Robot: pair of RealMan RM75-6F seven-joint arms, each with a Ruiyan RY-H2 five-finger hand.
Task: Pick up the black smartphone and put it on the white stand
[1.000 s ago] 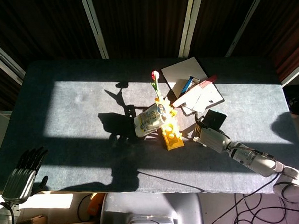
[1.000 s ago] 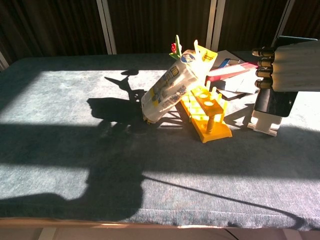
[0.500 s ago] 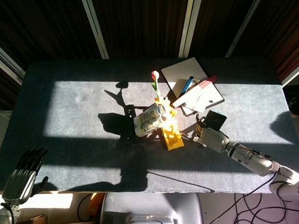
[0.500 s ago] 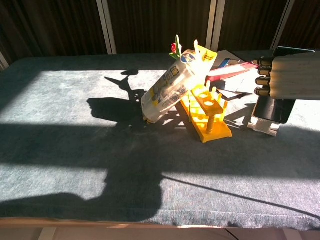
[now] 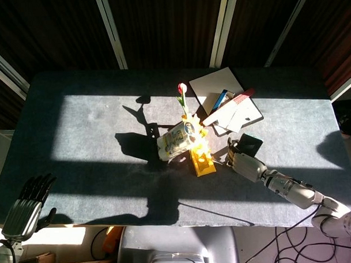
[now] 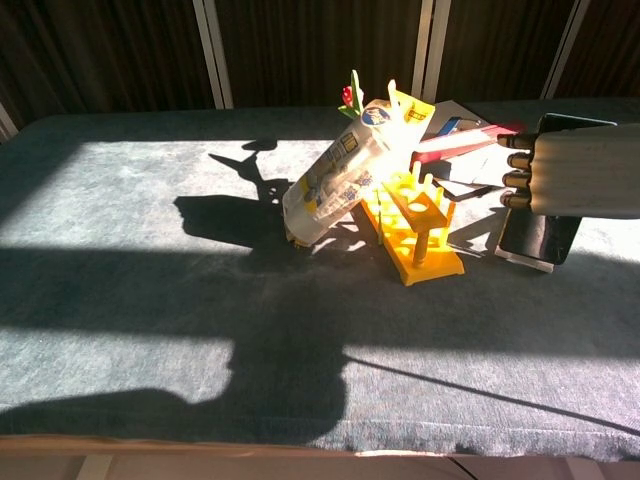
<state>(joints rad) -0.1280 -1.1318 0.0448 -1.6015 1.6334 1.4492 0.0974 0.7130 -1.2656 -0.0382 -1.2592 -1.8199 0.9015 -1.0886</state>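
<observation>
My right hand (image 6: 575, 175) grips the black smartphone (image 6: 538, 236) and holds it upright at the right of the table. The phone's lower edge sits at the white stand (image 6: 522, 262), of which only a thin white strip shows below the phone. Whether the phone rests on it I cannot tell. In the head view the right hand (image 5: 242, 161) is just in front of the phone (image 5: 250, 144), and the stand is hidden. My left hand (image 5: 25, 205) hangs off the table's near left corner, fingers apart and holding nothing.
A yellow rack (image 6: 415, 225) stands just left of the phone, with a tilted printed bag (image 6: 345, 175) leaning on it. A red tulip (image 5: 182, 88) rises behind. Notebooks and papers (image 5: 229, 103) lie at the back right. Hard sunlight and shadows cross the dark cloth.
The right hand has lowered the phone and moved it slightly left, down over the white stand, hiding most of it. The left hand has not moved.
</observation>
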